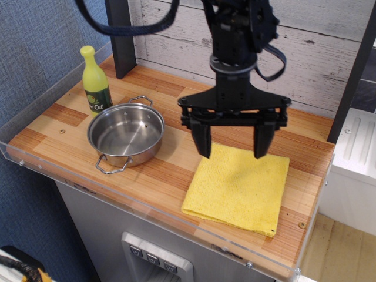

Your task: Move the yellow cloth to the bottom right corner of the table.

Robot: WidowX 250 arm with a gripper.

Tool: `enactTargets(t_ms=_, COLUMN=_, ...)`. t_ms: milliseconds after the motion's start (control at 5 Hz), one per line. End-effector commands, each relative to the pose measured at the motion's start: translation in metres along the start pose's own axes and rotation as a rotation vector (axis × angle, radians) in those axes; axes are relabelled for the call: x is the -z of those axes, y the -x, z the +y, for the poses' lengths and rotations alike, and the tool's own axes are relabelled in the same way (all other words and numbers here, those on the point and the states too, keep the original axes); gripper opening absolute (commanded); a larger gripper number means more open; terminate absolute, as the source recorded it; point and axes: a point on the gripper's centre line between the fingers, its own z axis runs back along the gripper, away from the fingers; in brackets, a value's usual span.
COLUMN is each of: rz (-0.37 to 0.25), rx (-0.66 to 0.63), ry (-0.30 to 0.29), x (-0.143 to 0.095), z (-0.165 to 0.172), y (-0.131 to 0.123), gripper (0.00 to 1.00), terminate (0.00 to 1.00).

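Note:
The yellow cloth (238,189) lies flat on the striped wooden table (170,173), near its front right corner. My gripper (232,150) hangs above the cloth's far edge, raised clear of it. Its two black fingers (202,143) are spread wide apart and hold nothing.
A steel pan (126,136) with two handles sits on the left half of the table. A yellow-green oil bottle (95,82) stands behind it at the far left. A clear acrylic rim (47,170) runs along the table's edges. A dark post (121,36) stands at the back.

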Motion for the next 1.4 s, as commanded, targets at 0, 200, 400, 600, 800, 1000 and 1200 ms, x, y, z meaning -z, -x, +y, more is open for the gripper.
enactTargets(t_ms=0, rz=-0.073, rx=-0.030, ry=-0.045, x=-0.046, z=0.029, y=-0.030, gripper=1.00, terminate=0.00)
enactTargets(t_ms=200, rz=-0.124, rx=-0.054, ry=-0.019, x=-0.055, z=0.035, y=-0.045, gripper=1.00, terminate=0.00)
enactTargets(t_ms=400, rz=-0.159, rx=-0.043, ry=-0.036, x=-0.064, z=0.030, y=-0.064, gripper=1.00, terminate=0.00)
enactTargets(t_ms=600, rz=-0.170, rx=-0.099, ry=-0.068, x=-0.074, z=0.049, y=-0.074, gripper=1.00, terminate=0.00)
enactTargets(t_ms=800, rz=-0.156, rx=-0.212, ry=-0.081, x=-0.074, z=0.080, y=-0.084, gripper=1.00, terminate=0.00)
enactTargets(t_ms=1000, rz=-0.159, rx=-0.280, ry=-0.073, x=-0.078, z=0.101, y=-0.091, gripper=1.00, terminate=0.00)
enactTargets(t_ms=1200, rz=-0.184, rx=-0.326, ry=-0.065, x=-0.084, z=0.115, y=-0.091, gripper=1.00, terminate=0.00)
